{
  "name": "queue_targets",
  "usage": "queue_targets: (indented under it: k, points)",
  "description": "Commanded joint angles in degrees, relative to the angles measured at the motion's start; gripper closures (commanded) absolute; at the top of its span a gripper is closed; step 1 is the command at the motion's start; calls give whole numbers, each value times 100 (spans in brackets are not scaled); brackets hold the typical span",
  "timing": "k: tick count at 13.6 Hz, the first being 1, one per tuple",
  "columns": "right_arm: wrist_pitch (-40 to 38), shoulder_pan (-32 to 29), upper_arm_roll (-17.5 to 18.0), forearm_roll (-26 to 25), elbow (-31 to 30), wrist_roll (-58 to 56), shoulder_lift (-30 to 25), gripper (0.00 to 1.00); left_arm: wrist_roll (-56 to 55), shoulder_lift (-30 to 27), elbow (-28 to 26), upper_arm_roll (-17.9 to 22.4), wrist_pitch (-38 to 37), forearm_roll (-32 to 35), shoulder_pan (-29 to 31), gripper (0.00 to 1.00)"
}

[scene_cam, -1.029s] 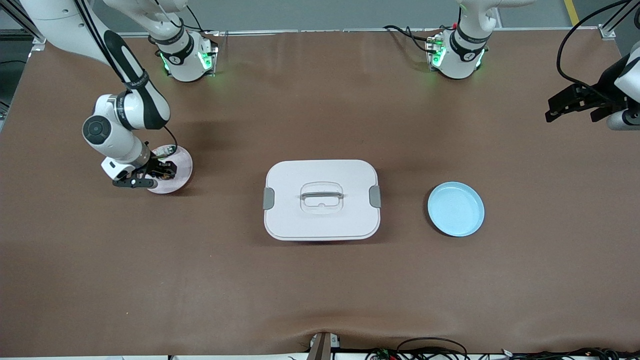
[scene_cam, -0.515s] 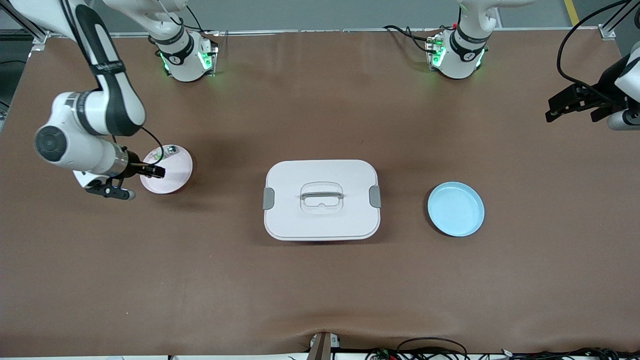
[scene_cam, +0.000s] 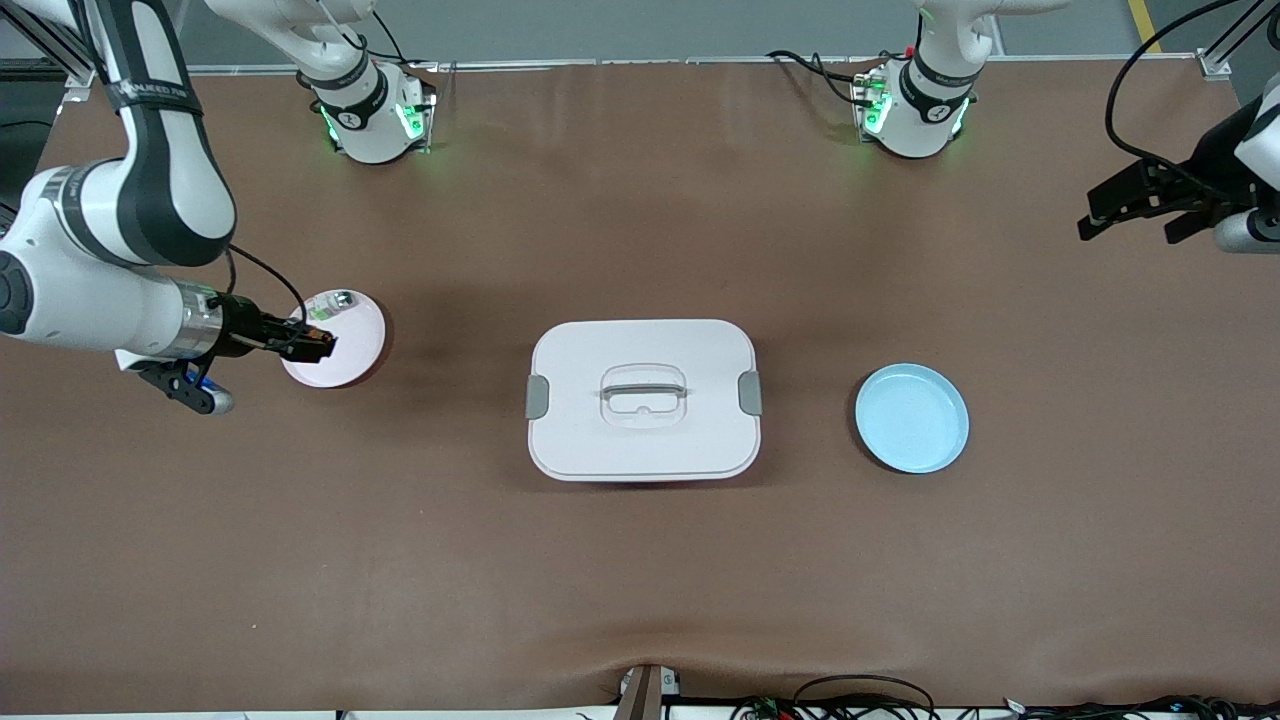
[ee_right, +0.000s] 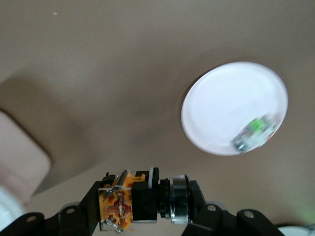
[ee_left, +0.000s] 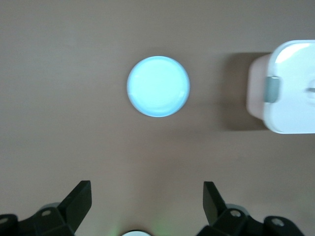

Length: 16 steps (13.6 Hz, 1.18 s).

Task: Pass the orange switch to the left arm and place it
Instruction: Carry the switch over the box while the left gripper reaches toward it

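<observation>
Here, at the right arm's end of the table, the right hand [scene_cam: 318, 346] was up in the air over the pink plate [scene_cam: 345, 350], its fingers clamped on the orange switch [ee_right: 118, 201]. In the right wrist view the switch lay crosswise between the fingers, the orange part at one end and the black and silver body at the other end. A small green-and-silver component [scene_cam: 330, 305] rested on the pink plate, near the rim that is farther from the front camera.

In the middle of the table stood the box [scene_cam: 643, 399], white, with the lid on and grey latches at both ends. Between the box and the left arm's end of the table lay the blue plate [scene_cam: 911, 417], with nothing in it.

The left hand [scene_cam: 1150, 207] waited in the air over the table edge at the left arm's end, its fingers wide apart and holding nothing.

In my judgement the main risk was the box, because it stood directly between the two hands; a low, straight path could hit the lid. Also the switch was very small, so it could slip out or turn during the handover.
</observation>
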Motion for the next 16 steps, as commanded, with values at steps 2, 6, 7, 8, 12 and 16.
queue_targets:
  k: [2,6,7,8,12,16]
  points:
    - [-967,144,-7,346,1193,1049,484,100,7,93,61,18,-115,-1423,38,0]
    - [-1180,566,-15,925,1607,2094,494,100,-160,128,26,1,-361,-2059,-14,0]
    - [-1171,724,-15,1091,1747,2463,520,100,-448,146,-105,1,-309,-2401,-5,0]
    - [-1180,882,-15,1232,1940,2858,607,100,-590,129,-306,1,-126,-2613,-14,0]
    - [-1311,1542,-7,1514,2871,4362,1046,100,-889,67,-826,-709,1146,-2790,-40,0]
    - [-1356,1894,-7,1945,3698,5408,1416,100,-1584,234,-959,-1580,2449,-3106,-58,0]
